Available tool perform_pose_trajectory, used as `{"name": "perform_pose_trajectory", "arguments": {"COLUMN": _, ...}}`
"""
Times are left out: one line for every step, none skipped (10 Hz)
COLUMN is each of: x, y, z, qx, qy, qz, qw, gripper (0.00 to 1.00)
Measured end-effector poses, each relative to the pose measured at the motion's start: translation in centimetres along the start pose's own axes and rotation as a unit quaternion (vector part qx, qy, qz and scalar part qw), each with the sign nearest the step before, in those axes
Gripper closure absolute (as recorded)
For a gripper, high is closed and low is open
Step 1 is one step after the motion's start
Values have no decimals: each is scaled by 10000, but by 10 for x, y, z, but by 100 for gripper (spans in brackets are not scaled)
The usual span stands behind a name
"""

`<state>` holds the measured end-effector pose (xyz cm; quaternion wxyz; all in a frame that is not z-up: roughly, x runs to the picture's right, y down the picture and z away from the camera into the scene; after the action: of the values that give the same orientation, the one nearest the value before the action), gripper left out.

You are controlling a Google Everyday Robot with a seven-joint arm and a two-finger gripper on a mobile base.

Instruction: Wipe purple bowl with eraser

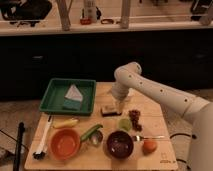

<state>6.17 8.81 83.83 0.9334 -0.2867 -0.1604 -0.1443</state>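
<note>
The purple bowl [120,143] sits near the table's front edge, right of centre, dark and glossy inside. The eraser [108,110], a small tan block with a dark base, lies on the table behind the bowl, just right of the green tray. My gripper [119,105] hangs from the white arm right beside the eraser's right end, well above the table. It is well behind the purple bowl.
A green tray [56,97] with a folded cloth [73,94] stands at back left. An orange bowl [65,144], a yellow banana-like piece [65,122], a brush [42,140], a green fruit [124,124], grapes [135,117], a fork [148,137] and an orange [149,146] lie around.
</note>
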Motion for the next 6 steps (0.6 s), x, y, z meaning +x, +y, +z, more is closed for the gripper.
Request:
{"name": "perform_pose_trajectory", "arguments": {"x": 5, "y": -1, "z": 12, "qx": -43, "qy": 4, "qz": 260, "qw": 9997, "gripper": 20}}
{"name": "perform_pose_trajectory", "arguments": {"x": 6, "y": -1, "z": 22, "qx": -100, "qy": 3, "qz": 374, "qw": 9993, "gripper": 20}}
{"name": "perform_pose_trajectory", "arguments": {"x": 6, "y": -2, "z": 33, "qx": -156, "qy": -5, "qz": 465, "qw": 9988, "gripper": 20}}
{"name": "perform_pose_trajectory", "arguments": {"x": 10, "y": -1, "z": 44, "qx": -244, "qy": -19, "qz": 580, "qw": 9980, "gripper": 20}}
{"name": "perform_pose_trajectory", "arguments": {"x": 12, "y": 0, "z": 50, "qx": -303, "qy": -27, "qz": 635, "qw": 9975, "gripper": 20}}
{"name": "perform_pose_trajectory", "arguments": {"x": 14, "y": 2, "z": 58, "qx": -379, "qy": -30, "qz": 671, "qw": 9970, "gripper": 20}}
